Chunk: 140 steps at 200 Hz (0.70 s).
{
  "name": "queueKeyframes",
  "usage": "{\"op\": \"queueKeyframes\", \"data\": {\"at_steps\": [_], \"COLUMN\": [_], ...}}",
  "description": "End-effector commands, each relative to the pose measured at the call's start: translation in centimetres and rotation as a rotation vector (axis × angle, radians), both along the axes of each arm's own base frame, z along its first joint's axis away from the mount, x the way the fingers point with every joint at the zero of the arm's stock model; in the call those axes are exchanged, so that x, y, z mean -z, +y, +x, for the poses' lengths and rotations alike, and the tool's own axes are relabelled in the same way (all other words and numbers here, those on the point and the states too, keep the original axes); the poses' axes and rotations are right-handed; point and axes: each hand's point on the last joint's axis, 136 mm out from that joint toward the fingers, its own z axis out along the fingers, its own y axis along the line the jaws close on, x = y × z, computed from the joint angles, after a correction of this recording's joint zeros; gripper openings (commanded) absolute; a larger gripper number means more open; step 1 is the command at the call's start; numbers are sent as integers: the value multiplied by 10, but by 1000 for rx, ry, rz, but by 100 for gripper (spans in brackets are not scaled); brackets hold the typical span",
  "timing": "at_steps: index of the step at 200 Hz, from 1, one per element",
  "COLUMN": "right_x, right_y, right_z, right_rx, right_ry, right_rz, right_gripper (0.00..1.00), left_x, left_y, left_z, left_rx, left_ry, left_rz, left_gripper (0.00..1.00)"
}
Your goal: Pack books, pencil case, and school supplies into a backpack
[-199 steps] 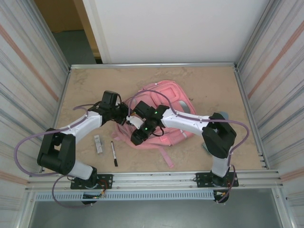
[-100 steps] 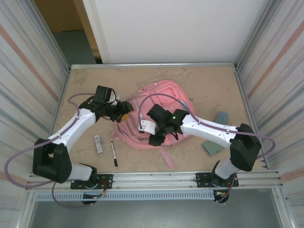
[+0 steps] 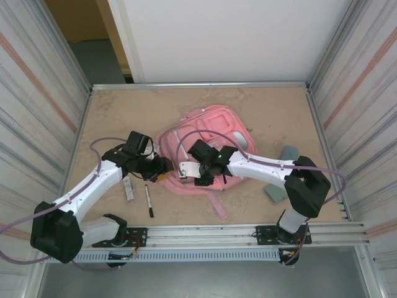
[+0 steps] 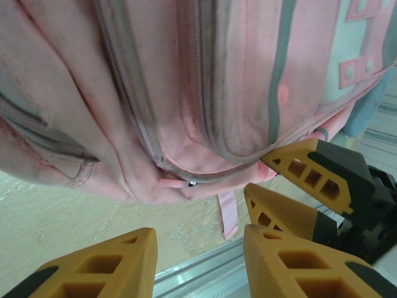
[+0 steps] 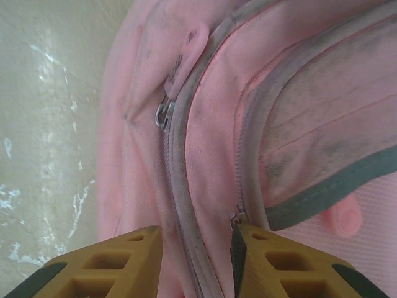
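The pink backpack (image 3: 214, 124) is laid flat at frame centre; the left gripper (image 4: 200, 251) is poised part-open and empty at its lower edge, the right gripper (image 5: 197, 242) set parted astride the zip seam (image 5: 178, 180), grip unconfirmed, presumably to work the zip open.

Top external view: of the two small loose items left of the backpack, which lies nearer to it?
The slim black-capped pen: mostly white and thin, it lies to the right of the shorter whitish-grey bar, closer to the pink backpack.

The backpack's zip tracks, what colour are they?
The zip tracks are grey, rather grubby, on the pink backpack; the right wrist view shows them best.
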Motion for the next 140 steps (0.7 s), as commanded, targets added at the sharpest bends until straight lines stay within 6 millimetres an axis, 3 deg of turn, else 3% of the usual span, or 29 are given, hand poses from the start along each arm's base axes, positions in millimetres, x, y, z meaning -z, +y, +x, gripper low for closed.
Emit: {"op": "queueKeyframes", "data": {"at_steps": [1,26,56,86,108,140], "right_x": [22,33,45,53,39,-6], "right_y": [-15,-25,-35,-37,-30,-19], "right_z": [0,7,13,13,15,17], "right_rx": [-49,-33,-31,-61,-71,-86], "right_ry": [-18,-49,-83,-118,-164,-233], "right_rz": [-100,-141,-208,-241,-199,-72], "right_gripper": [34,40,39,20,11,1], "left_x": [-4,1,6,4,-7,-37], "left_y": [0,-2,-2,0,-2,-6], "left_z": [-5,-9,-10,-10,-6,11], "left_rx": [-9,-7,-11,-7,30,137], "left_ry": [-8,7,17,-2,-63,-304], "left_rz": [-18,-30,-27,-17,-23,-24], "left_gripper": [37,35,34,34,38,43]}}
